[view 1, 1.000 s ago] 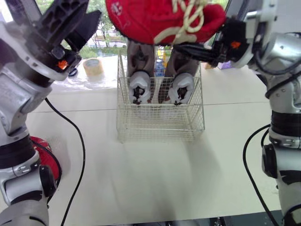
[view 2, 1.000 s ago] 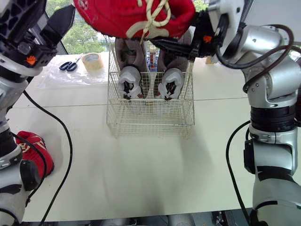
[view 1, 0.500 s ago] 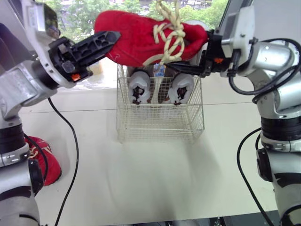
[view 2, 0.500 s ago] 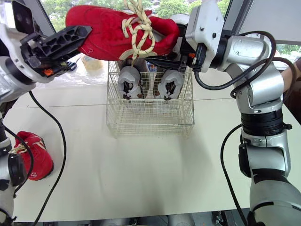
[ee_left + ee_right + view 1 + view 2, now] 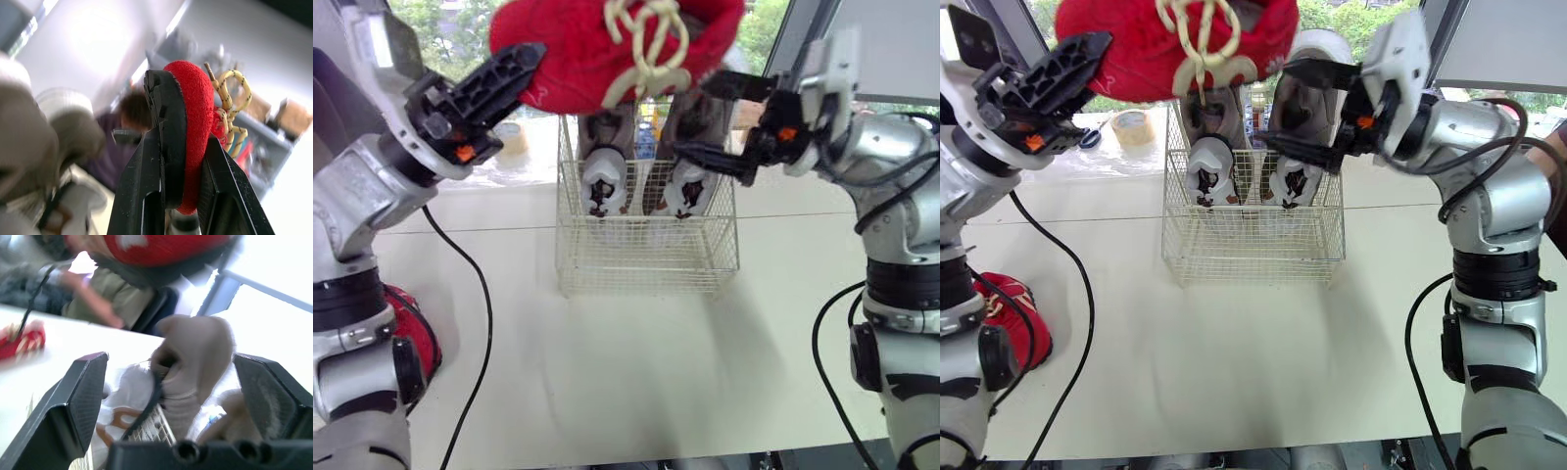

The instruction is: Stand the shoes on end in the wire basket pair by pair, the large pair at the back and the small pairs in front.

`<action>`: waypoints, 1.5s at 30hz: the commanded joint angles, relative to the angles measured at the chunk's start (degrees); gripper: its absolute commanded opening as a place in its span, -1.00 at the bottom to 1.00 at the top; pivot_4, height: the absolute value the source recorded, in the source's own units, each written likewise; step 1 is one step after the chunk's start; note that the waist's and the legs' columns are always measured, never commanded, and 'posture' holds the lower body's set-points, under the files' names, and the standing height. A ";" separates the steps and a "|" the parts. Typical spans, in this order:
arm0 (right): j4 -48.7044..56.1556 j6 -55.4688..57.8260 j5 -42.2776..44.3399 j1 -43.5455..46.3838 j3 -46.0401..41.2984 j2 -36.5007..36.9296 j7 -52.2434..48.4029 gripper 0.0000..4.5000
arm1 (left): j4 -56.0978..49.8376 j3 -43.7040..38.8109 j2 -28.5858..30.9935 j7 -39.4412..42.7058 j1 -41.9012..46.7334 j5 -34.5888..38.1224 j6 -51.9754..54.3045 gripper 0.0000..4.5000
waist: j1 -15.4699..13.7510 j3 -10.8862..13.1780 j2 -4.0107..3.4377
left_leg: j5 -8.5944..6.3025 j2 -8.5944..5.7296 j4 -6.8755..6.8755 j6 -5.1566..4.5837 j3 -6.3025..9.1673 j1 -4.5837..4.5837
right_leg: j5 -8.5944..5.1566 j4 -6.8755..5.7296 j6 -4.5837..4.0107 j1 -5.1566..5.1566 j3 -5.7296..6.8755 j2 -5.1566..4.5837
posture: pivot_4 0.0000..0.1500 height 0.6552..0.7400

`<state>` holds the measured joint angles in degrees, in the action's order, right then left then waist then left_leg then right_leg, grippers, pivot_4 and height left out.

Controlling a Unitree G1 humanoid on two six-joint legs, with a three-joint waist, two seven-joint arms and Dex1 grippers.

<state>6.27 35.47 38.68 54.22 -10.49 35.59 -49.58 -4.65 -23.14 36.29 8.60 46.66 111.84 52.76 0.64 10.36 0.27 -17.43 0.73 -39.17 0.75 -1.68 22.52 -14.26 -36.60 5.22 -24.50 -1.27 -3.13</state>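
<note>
Pinching red shoe (image 5: 578, 49) high over wire basket (image 5: 646, 264): L tool (image 5: 524, 61); R tool (image 5: 695, 115) spread, just under shoe.

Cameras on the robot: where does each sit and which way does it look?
Head eyes: forward and down at the wire basket; left arm, right arm show.
Left wrist: along the left gripper, shut on the red shoe.
Right wrist: between the open right gripper's fingers, at the grey shoes.
Shared: the red shoe.

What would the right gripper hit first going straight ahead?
Most likely the upright grey shoe in the basket; it sits between the open fingers of the right gripper in the wrist view, though depth is unclear.
</note>
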 commanded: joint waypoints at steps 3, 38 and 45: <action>3.05 10.78 35.76 -0.38 -14.25 -17.36 28.32 0.98 | -11.88 -1.71 -10.31 -4.18 -2.45 -3.58 -13.65 -0.91 | 0.17 -0.02 0.01 | 0.04 0.01 0.05 0.08 0.00 -0.01 | 0.01 -0.06 -0.01 -0.02 0.01 -0.02 | 1.00 1.00; 8.37 -1.30 47.37 0.63 -5.85 -30.07 46.02 -0.60 | -15.54 7.61 -15.84 -0.24 -10.40 -18.28 -16.84 -0.45 | 0.29 -0.02 -0.01 | -0.14 0.07 0.02 -0.28 0.06 0.04 | -0.01 -0.07 -0.01 -0.05 0.01 0.47 | 1.00 1.00; 6.49 -1.21 49.30 2.30 -7.49 -27.78 44.50 -0.61 | -18.96 7.49 -10.93 -1.54 -14.97 -19.37 -14.20 0.97 | 0.34 -0.02 -0.01 | -0.14 0.09 0.04 -0.28 0.06 0.04 | -0.01 -0.05 -0.02 -0.05 0.01 0.47 | 1.00 1.00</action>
<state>11.57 35.49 85.26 53.49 -16.32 7.12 -3.32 -21.56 -15.81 24.08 8.31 32.67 93.53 37.54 0.98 10.34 0.26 -17.57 0.82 -39.13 0.46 -1.63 22.57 -14.27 -36.65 5.21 -24.55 -1.26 -2.66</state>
